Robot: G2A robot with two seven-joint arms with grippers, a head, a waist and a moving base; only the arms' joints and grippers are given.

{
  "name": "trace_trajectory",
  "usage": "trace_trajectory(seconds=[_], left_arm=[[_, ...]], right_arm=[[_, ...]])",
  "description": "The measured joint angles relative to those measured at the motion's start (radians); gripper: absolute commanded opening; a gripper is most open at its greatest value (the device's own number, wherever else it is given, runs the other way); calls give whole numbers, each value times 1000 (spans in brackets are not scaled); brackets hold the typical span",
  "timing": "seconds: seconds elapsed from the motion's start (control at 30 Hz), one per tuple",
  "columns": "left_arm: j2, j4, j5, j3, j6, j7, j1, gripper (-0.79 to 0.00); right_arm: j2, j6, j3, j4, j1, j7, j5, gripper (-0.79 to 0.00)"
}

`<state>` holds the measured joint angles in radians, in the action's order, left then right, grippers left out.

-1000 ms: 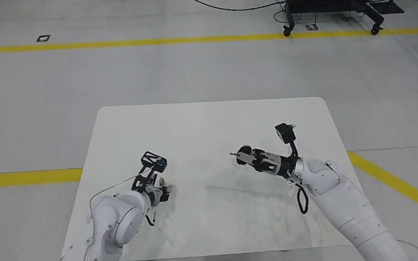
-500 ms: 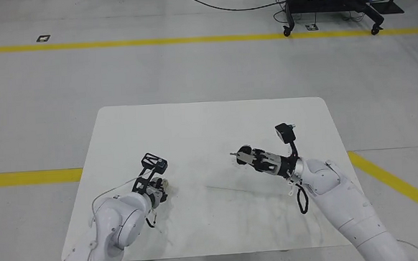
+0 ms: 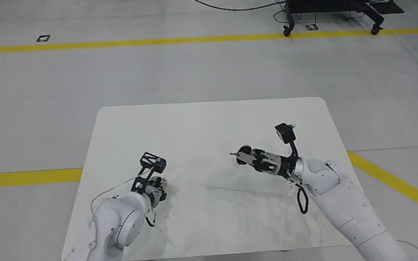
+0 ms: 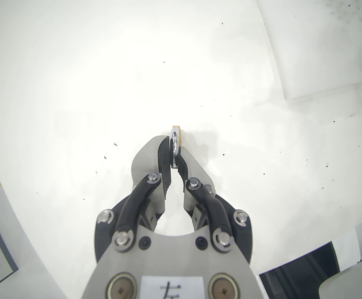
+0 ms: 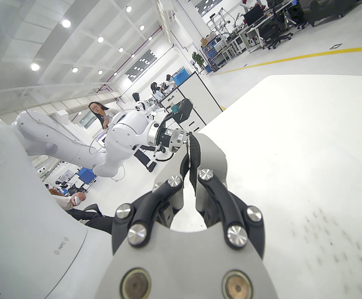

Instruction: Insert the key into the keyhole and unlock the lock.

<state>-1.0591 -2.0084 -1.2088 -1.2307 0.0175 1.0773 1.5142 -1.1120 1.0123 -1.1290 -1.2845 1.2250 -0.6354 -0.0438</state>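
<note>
Lock [image 4: 175, 138] sits pinched between the fingertips of the left gripper [image 4: 174, 147]: the dark ribbed pads are closed on its silver shackle, and a sliver of the brass body shows just past the tips. It is held just over the white table [image 4: 84, 70]; whether it touches the surface cannot be told. In the top view the left gripper [image 3: 159, 185] holds the lock [image 3: 163, 182] over the table's left half, toward the near edge. The right gripper [image 3: 241, 156] is over the middle of the table [image 3: 208, 123], well apart from the left one and pointed toward the left side. Its fingers are pressed together, and a thin metal piece, the key [image 3: 233, 155], sticks out beyond the tips, too small to make out in detail. In the right wrist view the right gripper [image 5: 191, 147] has its ribbed pads shut against each other above the table [image 5: 297, 127], and the left arm [image 5: 127, 133] shows farther off beyond it. On the floor past the table's far edge runs a yellow line [image 3: 189, 39].
</note>
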Motion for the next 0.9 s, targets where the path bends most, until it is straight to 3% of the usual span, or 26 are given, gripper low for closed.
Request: trace_trajectory(seconds=[0.07, 0.37, 0.5, 0.7, 0.73, 0.8, 0.9], left_arm=[[-1, 5, 1, 2, -3, 6, -3, -563], [-4, 8, 5, 1, -7, 4, -9, -551], [-5, 19, 15, -6, -13, -2, -15, -619], [-8, 36, 22, -3, -22, -7, -29, -628], [-9, 38, 22, -1, -23, -6, -31, -650], [-10, 43, 22, 1, -25, -3, -38, -785], [-11, 47, 22, 3, -29, 2, -46, -785]], right_arm=[[0, 0, 0, 0, 0, 0, 0, -785], [0, 0, 0, 0, 0, 0, 0, -785], [0, 0, 0, 0, 0, 0, 0, -785], [0, 0, 0, 0, 0, 0, 0, -785], [0, 0, 0, 0, 0, 0, 0, -785], [0, 0, 0, 0, 0, 0, 0, -785], [0, 0, 0, 0, 0, 0, 0, -785]])
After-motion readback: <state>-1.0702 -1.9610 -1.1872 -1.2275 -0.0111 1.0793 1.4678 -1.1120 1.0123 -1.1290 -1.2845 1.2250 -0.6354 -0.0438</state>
